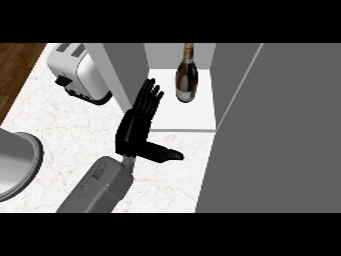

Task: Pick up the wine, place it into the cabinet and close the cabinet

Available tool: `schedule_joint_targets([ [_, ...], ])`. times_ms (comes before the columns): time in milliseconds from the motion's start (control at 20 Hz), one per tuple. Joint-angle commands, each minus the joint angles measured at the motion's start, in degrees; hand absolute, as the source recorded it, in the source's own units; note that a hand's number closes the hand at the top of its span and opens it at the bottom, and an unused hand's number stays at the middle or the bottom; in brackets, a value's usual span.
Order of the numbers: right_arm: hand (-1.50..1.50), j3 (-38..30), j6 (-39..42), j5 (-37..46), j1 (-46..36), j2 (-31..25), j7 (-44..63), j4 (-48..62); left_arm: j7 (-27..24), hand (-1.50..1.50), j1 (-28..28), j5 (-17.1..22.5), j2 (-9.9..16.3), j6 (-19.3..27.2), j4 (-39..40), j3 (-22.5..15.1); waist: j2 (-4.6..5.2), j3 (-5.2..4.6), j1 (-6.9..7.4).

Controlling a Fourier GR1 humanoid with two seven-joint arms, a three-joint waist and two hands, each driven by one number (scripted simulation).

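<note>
Inside the cabinet (pixel 188 120), the wine (pixel 187 75) stands upright on the white shelf.
Just left of the wine, the left hand (pixel 137 127) shows straight, spread fingers (pixel 149 97), holding nothing; the open door (pixel 284 130) is right of the wine.

The wine (pixel 187 75), a dark bottle with a paler, gold-tinted neck, stands upright on the white floor of the cabinet (pixel 180 120), toward the back and slightly right of the middle. The cabinet is open (its grey door (pixel 291 130) swung out to the right), with grey side walls flanking the bottle at either side.
</note>
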Motion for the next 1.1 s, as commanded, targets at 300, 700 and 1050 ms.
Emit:
schedule_joint_targets([
  [300,-1.5,1.4,3.5,-2.0,2.5,-3.9,4.3,-10.4,2.6,-1.5,18.6,2.3,6.5,-3.0,-20.6,-2.3,0.47,-0.01,-0.42],
  [700,-1.5,4.4,10.3,-5.3,3.9,-7.8,3.1,-11.9,1.0,-1.5,25.1,3.0,11.6,-5.2,-25.6,1.1,0.42,-0.01,-0.65],
  [1050,1.5,10.5,17.9,-2.9,2.1,-12.7,2.4,-12.7,-0.5,-1.5,26.0,4.2,16.8,-8.6,-25.7,7.4,0.61,-0.08,-0.89],
])
